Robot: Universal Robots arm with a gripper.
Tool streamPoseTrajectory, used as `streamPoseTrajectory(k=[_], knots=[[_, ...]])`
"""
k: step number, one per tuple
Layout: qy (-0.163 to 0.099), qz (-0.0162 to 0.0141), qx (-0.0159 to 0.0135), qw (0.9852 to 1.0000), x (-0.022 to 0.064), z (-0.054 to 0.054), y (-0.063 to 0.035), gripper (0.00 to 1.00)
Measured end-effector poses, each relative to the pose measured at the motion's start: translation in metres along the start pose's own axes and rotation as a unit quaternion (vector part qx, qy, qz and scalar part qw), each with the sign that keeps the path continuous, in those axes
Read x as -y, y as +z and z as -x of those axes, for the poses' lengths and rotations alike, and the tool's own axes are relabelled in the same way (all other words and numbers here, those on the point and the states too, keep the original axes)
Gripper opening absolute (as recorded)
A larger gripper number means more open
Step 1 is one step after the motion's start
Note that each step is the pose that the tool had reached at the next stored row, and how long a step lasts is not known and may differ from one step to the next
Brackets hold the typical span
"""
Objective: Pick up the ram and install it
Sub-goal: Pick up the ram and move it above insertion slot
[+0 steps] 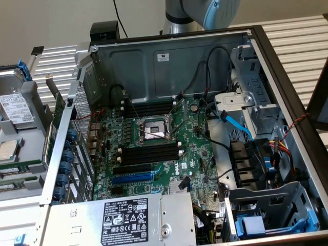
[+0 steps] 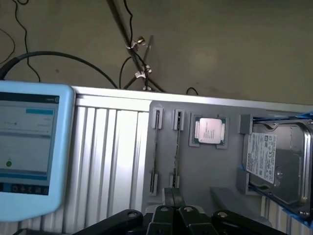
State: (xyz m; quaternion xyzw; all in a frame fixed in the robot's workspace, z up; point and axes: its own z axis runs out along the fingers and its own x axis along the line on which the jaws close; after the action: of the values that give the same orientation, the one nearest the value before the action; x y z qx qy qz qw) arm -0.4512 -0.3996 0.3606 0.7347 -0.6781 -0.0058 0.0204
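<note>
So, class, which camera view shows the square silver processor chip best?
The wrist view: the square silver processor chip faces the camera, whole. The exterior view has the chip slanted at its left edge.

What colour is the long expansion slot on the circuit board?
The expansion slot is blue; the exterior view shows it best.

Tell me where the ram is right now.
The ram sits on edge in the grey tray, beside the CPU; in the exterior view that tray lies left of the computer case.
</note>
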Motion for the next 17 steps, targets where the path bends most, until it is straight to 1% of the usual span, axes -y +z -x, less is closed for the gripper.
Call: streamPoseTrajectory(k=[3,7,9,11,16,17], knots=[[-0.005,-0.001,-0.0003,1.0,-0.0003,0.0,0.0005,0.11],[-0.006,-0.0042,-0.0006,1.0,-0.0003,0.0001,0.0031,0.11],[-0.006,-0.0052,-0.0007,1.0,-0.0003,0.0001,0.004,0.11],[-0.006,-0.0057,-0.0007,1.0,-0.0003,0.0002,0.0047,0.11],[-0.006,-0.0057,-0.0007,1.0,-0.0003,0.0001,0.005,0.11],[-0.006,-0.0057,-0.0007,1.0,-0.0003,0.0001,0.0051,0.17]])
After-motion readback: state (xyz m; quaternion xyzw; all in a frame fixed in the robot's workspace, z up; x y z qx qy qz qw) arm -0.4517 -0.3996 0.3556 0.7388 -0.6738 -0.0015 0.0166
